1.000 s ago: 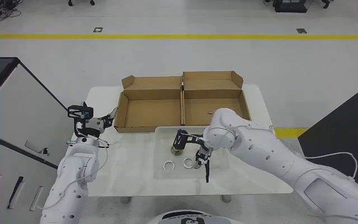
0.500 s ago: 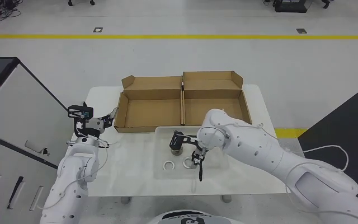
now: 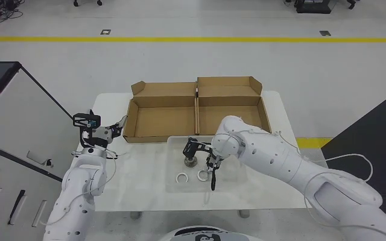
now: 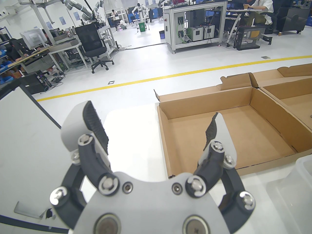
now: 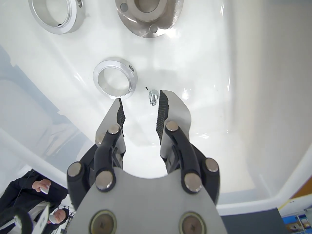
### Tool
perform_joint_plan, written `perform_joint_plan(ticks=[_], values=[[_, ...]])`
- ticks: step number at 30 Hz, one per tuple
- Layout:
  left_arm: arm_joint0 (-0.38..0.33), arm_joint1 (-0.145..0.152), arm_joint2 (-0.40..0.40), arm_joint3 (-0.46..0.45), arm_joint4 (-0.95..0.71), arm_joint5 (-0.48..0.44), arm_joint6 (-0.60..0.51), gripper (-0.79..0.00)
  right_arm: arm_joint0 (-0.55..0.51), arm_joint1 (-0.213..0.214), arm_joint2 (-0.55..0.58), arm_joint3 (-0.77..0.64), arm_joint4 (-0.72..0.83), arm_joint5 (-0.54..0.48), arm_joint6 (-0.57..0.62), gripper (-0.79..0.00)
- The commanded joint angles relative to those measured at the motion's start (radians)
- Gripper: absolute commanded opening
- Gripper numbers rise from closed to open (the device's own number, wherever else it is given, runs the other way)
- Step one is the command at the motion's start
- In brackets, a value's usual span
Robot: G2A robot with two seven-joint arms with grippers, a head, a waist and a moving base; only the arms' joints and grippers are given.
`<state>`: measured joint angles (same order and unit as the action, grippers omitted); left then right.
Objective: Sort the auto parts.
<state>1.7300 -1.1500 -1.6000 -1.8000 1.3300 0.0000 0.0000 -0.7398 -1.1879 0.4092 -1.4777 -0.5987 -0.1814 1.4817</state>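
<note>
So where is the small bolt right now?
In the right wrist view, the small bolt lies on the white tray floor, beside the smaller ring, at the tips of the open right end effector.

No legible text or labels, as far as visible.

Overhead on table (image 3: 142, 184); right wrist close above tray (image 5: 243, 79)
</note>
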Motion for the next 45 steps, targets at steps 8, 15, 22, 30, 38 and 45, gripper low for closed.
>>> perform_joint_plan(ticks=[8,15,22,30,38,45], values=[[0.000,0.000,0.000,0.000,0.000,0.000,0.000,0.000,-0.003,-0.005,-0.001,0.014,-0.023,0.016,0.009,-0.505],[0.000,0.000,0.000,0.000,0.000,0.000,0.000,0.000,-0.006,-0.012,-0.002,0.035,-0.023,0.015,0.006,-0.514],[0.000,0.000,0.000,0.000,0.000,0.000,0.000,0.000,-0.008,-0.019,-0.004,0.057,-0.019,0.015,0.010,-0.785],[0.000,0.000,0.000,0.000,0.000,0.000,0.000,0.000,-0.005,-0.010,0.032,0.019,-0.015,0.031,0.030,-0.785],[0.000,0.000,0.000,0.000,0.000,0.000,0.000,0.000,-0.049,0.059,0.172,-0.131,0.094,-0.004,0.054,-0.785],[0.000,0.000,0.000,0.000,0.000,0.000,0.000,0.000,-0.099,0.140,0.319,-0.233,0.253,-0.062,0.054,-0.785]])
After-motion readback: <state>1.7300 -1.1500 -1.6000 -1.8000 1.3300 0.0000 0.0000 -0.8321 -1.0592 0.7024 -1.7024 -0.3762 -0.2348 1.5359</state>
